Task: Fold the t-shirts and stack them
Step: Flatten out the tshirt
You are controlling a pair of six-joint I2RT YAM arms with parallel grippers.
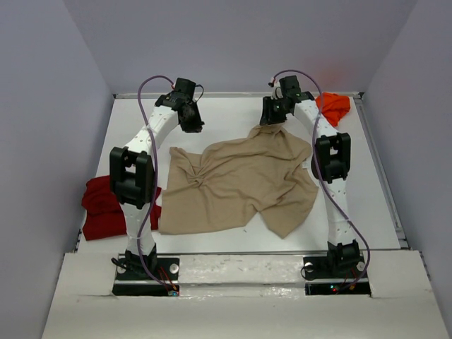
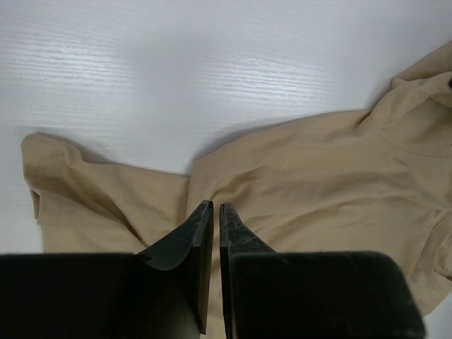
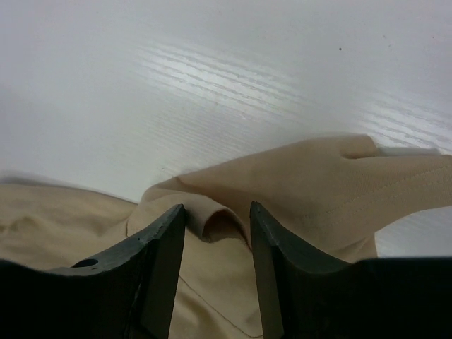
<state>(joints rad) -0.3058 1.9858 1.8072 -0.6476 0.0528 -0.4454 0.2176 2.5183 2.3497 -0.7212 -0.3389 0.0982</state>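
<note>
Straddling a fold of tan t-shirt, right hand part-open — left hand nearly closed, empty

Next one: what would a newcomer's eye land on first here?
The rumpled tan shirt fills the middle. The open right gripper straddles a raised fold at its far edge; the left gripper hovers shut. A red shirt lies near left, an orange shirt far right.

Robotics lab test cell: a left arm and a right arm stand bolted along the bottom of the frame at a white table, boxed in by plain grey panels, purple cables looping off them.
</note>
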